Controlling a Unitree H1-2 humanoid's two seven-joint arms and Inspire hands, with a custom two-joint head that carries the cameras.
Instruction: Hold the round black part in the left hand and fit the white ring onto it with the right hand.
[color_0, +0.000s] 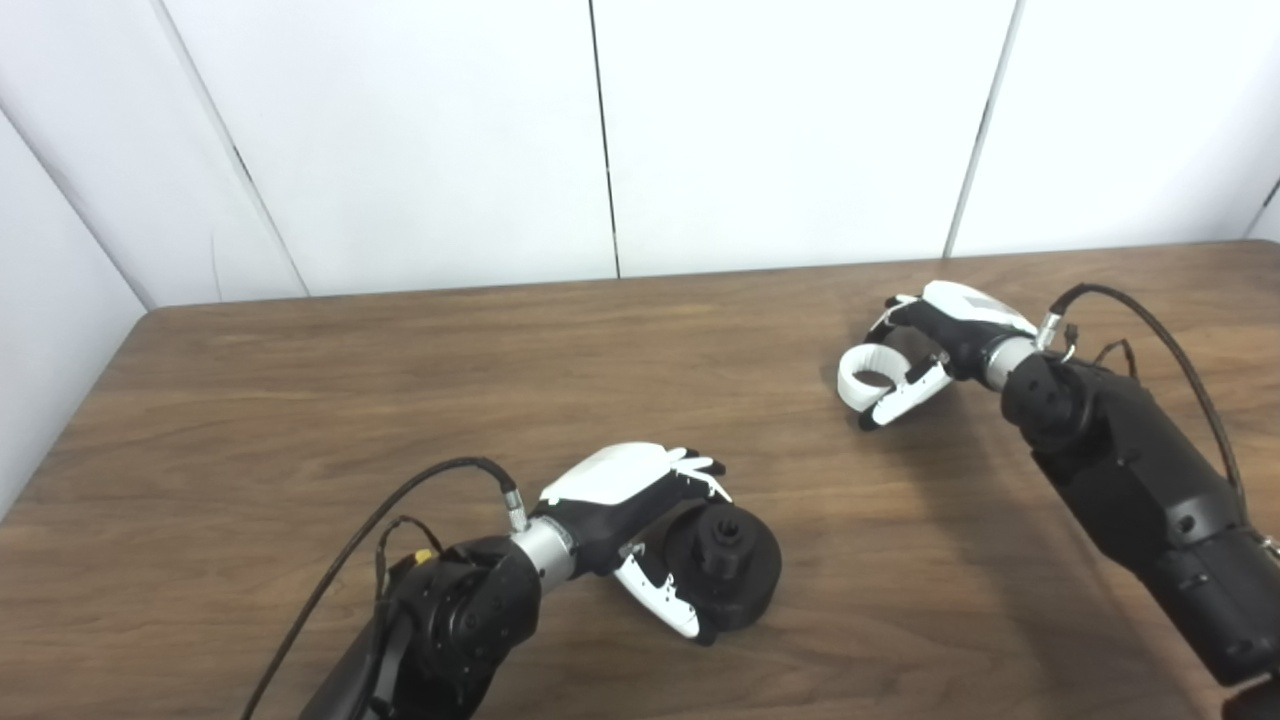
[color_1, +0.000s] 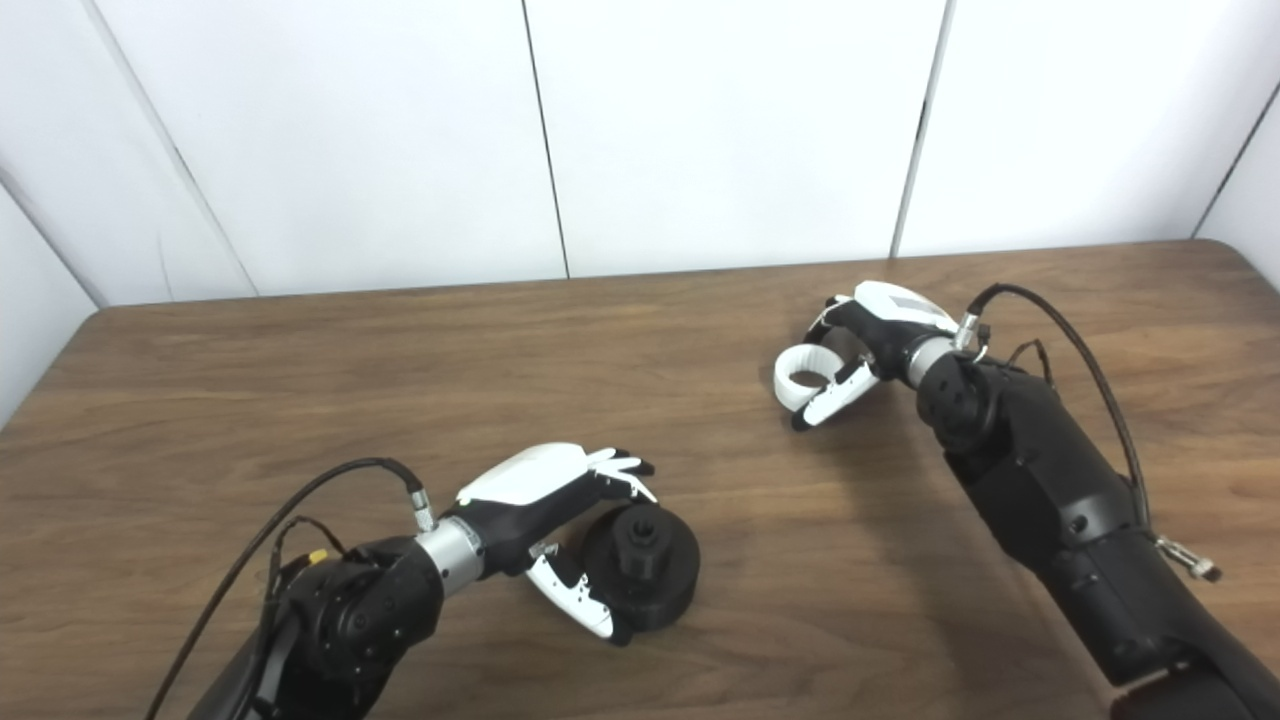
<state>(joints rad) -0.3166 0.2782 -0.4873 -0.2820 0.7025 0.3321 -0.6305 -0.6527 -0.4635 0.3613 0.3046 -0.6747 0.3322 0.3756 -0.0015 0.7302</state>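
The round black part (color_0: 735, 565) is a thick disc with a raised hub on top, resting on the wooden table (color_0: 400, 400) near the front. My left hand (color_0: 640, 505) wraps it from the left, fingers along its far rim and thumb against its near side. The white ring (color_0: 848, 387) is at the right, resting on the tabletop. My right hand (color_0: 950, 335) is shut on it, fingers curled over the top and thumb at its near side. Ring and black part are well apart, the ring farther back and to the right.
Black cables loop from both wrists (color_0: 400, 500), (color_0: 1160, 330). White wall panels (color_0: 600, 130) stand right behind the table's back edge. The table's left edge (color_0: 70, 430) runs well to the left of my left arm.
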